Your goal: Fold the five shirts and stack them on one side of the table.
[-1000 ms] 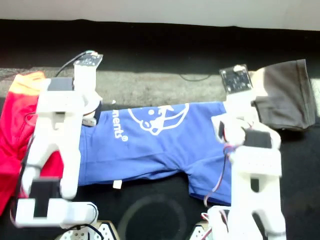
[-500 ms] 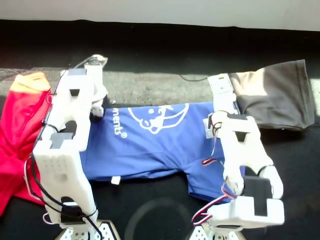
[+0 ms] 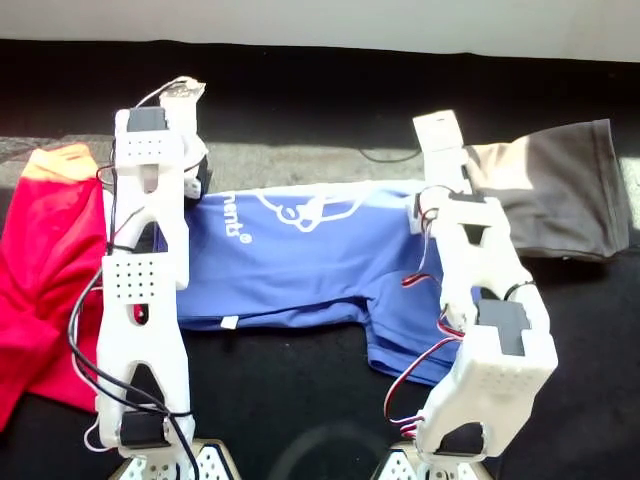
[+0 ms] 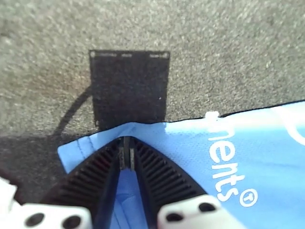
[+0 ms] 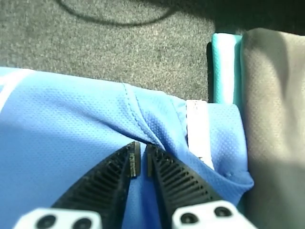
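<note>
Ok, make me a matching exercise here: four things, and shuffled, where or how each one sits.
1 red shirt
2 blue shirt
3 grey shirt
4 left gripper

A shut, pinching blue cloth
B bunched at the left side of the table
C folded in half across the middle
D lying at the right side

Pairs: 1-B, 2-C, 3-D, 4-A

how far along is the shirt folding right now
Early on. Done: a grey shirt lies folded at the table's right side, a teal edge showing beside it. In hand: the left gripper and right gripper each pinch the far edge of the blue shirt, which lies folded in half, not yet fully folded. Left: the rest of that folding, the crumpled red shirt, then stacking.
</note>
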### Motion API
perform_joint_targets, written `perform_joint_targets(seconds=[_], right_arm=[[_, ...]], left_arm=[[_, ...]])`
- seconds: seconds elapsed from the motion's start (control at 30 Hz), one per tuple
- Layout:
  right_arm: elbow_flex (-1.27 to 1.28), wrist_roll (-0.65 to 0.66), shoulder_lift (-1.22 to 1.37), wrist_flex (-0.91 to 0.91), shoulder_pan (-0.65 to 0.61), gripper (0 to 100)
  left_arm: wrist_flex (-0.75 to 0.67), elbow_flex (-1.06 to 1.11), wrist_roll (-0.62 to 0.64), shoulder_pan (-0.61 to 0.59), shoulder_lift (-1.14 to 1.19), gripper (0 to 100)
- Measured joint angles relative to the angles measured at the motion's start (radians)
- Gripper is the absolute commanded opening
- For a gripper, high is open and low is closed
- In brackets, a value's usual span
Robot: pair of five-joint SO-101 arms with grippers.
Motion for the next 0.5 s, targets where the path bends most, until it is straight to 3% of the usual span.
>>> perform_joint_targets(seconds=[0.1,0.27,0.5], right_arm=[[-0.005,0.0,-0.023,0.057,-0.014,4.4],[-0.005,0.0,-0.198,0.166,-0.04,4.4],[-0.005,0.0,-0.465,0.416,-0.048,4.4]], left_arm=[[0.058,-0.133,-0.003,-0.005,0.032,1],[0.083,-0.158,-0.003,-0.015,0.029,1],[0.084,0.169,0.012,-0.014,-0.272,1]])
